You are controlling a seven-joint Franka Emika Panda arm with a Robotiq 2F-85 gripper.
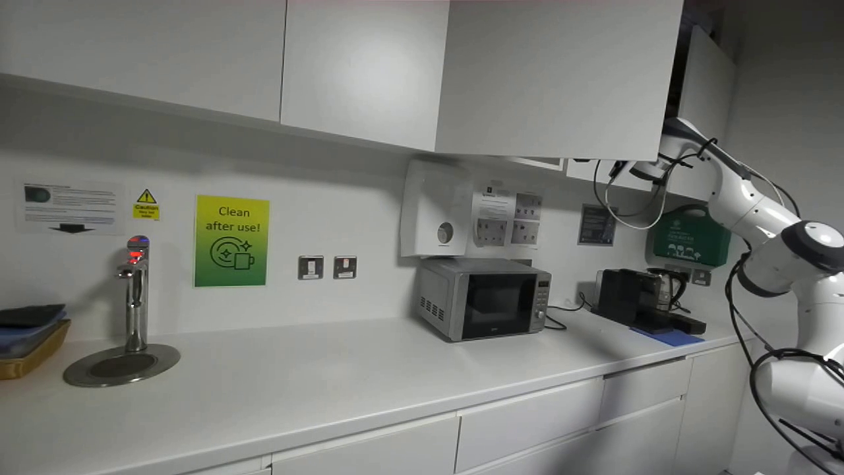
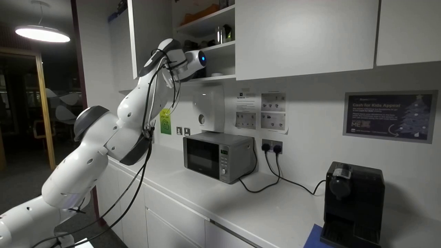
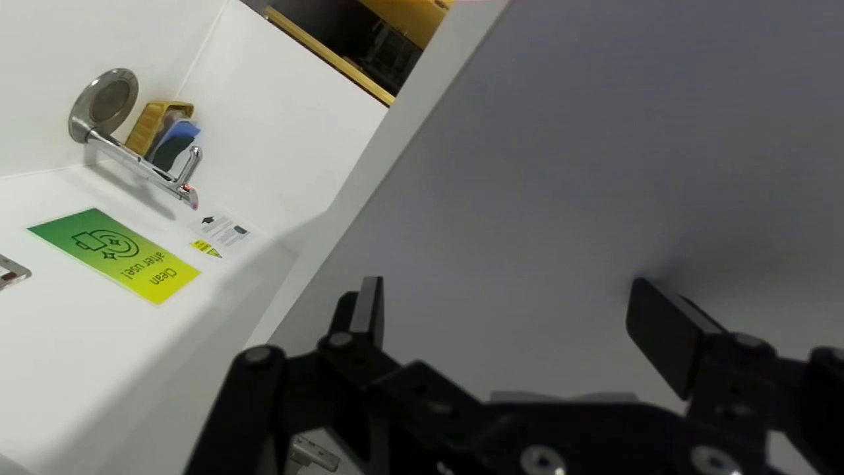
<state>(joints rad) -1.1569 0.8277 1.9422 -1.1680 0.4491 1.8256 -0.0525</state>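
Fingers (image 3: 366,307) of the gripper (image 3: 506,284) stand wide apart, with nothing gripped between them. At the left of the wrist view, the tap (image 3: 133,159) and poster (image 3: 112,254) lie well beyond; next comes a straight edge of the cabinet door (image 3: 554,165), which stands open beside the shelves (image 2: 213,16) in an exterior view; then its broad face fills the space behind the fingertips. A soft shadow puts the rightmost finger near that face, though contact is hard to judge. Likely stiff, light to swing and slippery on its face, it is best held by the free edge.
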